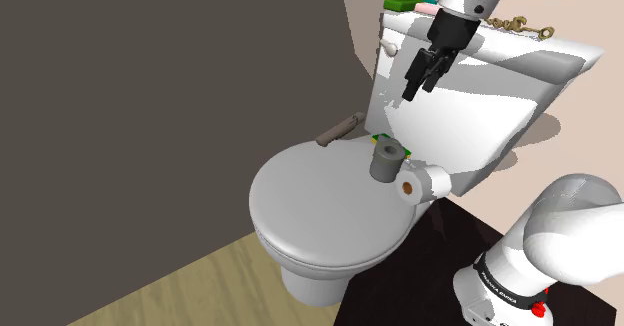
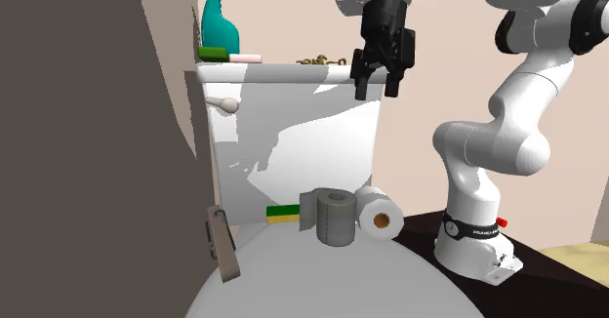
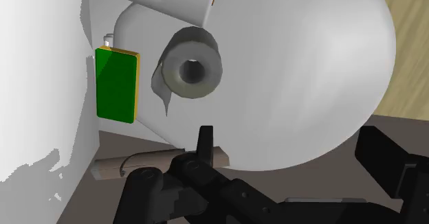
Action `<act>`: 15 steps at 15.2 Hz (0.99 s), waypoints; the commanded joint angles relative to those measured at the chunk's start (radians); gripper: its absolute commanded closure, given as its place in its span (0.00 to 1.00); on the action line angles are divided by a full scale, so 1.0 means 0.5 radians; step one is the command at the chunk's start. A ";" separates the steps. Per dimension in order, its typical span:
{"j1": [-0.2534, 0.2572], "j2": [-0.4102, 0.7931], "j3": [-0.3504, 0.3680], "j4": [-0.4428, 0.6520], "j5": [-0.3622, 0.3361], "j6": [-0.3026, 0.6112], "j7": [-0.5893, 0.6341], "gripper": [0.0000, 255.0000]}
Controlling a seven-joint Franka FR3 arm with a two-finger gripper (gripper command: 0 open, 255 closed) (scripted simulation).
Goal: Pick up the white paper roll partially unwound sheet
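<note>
The gripper (image 1: 423, 72) hangs in the air in front of the toilet tank (image 1: 470, 104), near the tank's top edge. Its two fingers stand apart and hold nothing. In the wrist view the gripper (image 3: 295, 164) points down at the closed toilet lid (image 3: 309, 71).

The paper roll (image 1: 386, 161) is drawn grey. It stands upright at the far edge of the lid, near the tank, well below the gripper. A loose sheet hangs from its side (image 2: 305, 209).

A white roll (image 2: 381, 214) with a brown core lies on its side just beside the paper roll, on the second exterior view's right. A green sponge (image 3: 117, 85) lies between the paper roll and the tank.
</note>
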 commanded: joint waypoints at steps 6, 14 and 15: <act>-0.026 0.136 -0.082 -0.189 -0.054 0.299 -0.149 0.00; -0.065 0.506 -0.219 -0.357 -0.117 0.799 -0.385 0.00; -0.069 0.564 -0.237 -0.365 -0.121 0.861 -0.415 0.00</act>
